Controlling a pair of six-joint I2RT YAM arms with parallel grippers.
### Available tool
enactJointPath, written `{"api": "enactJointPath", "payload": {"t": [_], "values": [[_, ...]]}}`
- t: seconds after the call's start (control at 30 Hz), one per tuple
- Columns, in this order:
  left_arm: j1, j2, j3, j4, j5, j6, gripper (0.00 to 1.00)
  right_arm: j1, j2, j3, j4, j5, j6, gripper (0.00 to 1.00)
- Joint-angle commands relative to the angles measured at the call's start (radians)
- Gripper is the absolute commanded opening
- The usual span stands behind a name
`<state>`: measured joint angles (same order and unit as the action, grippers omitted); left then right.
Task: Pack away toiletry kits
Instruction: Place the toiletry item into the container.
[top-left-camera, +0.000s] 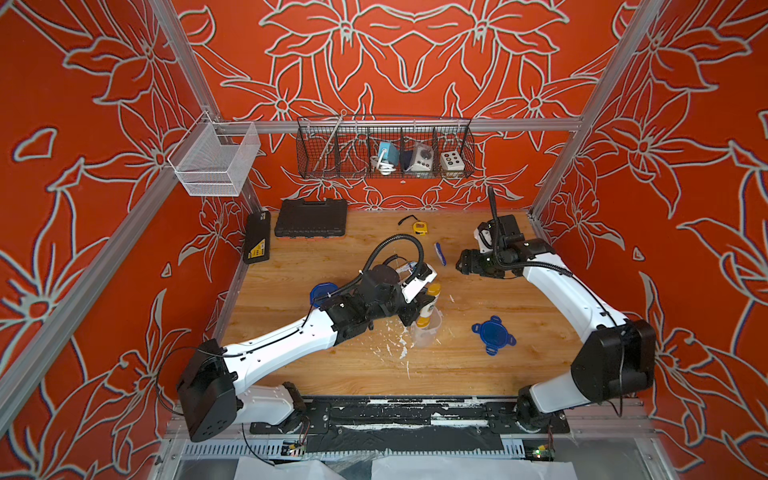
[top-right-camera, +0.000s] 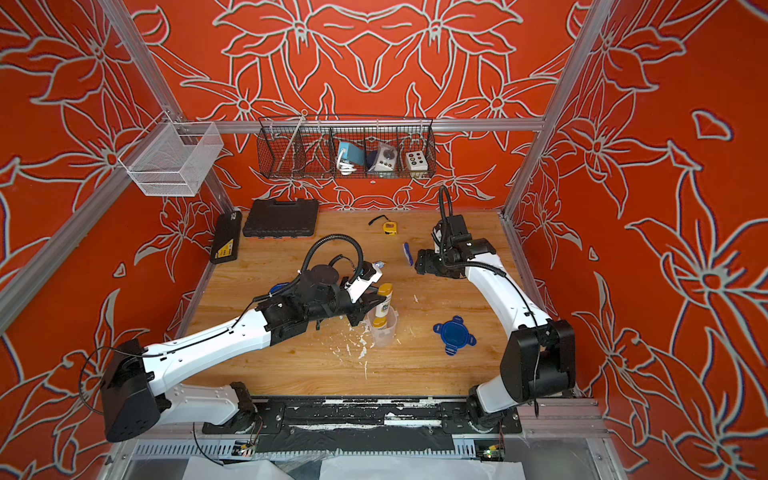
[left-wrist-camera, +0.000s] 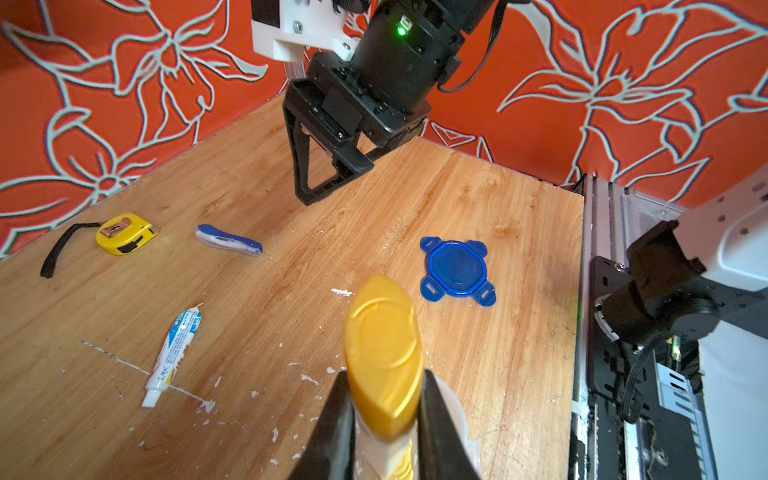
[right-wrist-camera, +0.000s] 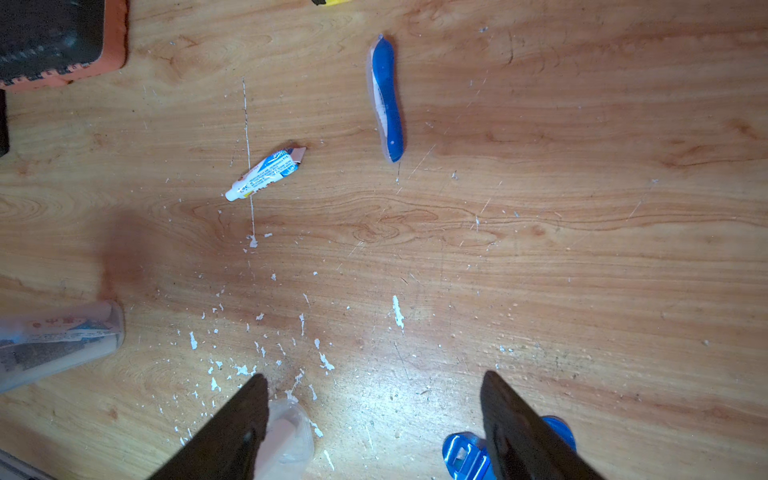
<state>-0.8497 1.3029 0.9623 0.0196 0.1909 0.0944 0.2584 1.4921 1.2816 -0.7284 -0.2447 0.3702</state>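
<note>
Yellow-capped bottle (left-wrist-camera: 382, 340) being pinched by left jaws, hanging upright over clear cup (top-left-camera: 428, 337); right jaws hovering spread, empty, above surface (top-left-camera: 457, 374) near blue toothbrush (top-left-camera: 440, 253).

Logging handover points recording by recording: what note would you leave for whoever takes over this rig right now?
Left gripper: shut on a yellow-capped bottle, upright, lower end inside the upright clear cup.
Right gripper: open, empty, over the table near the blue toothbrush.
Loose on the table: toothbrush, toothpaste tube, blue lid.
Second cup stands upright with items inside; second lid partly hidden behind the left arm.
Done: bottle nearly placed. Left: release it, add toothbrush and tube, fit the lid.
</note>
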Motion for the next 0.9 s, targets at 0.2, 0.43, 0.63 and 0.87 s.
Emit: {"api": "enactJointPath", "payload": {"t": [0.2,0.43,0.63,0.87], "values": [[0.012,0.040,0.008,0.074,-0.035,0.062,0.00,0.007,-0.023,0.007,-0.009,0.002,0.003,0.81],[0.013,0.045,-0.009,0.100,-0.044,0.077,0.00,0.008,-0.019,0.008,-0.010,0.001,0.006,0.81],[0.014,0.048,-0.041,0.113,-0.044,0.094,0.00,0.010,-0.016,0.016,-0.014,0.004,0.004,0.81],[0.012,0.049,-0.056,0.127,-0.038,0.086,0.00,0.012,-0.010,0.017,-0.014,0.004,0.006,0.80]]}}
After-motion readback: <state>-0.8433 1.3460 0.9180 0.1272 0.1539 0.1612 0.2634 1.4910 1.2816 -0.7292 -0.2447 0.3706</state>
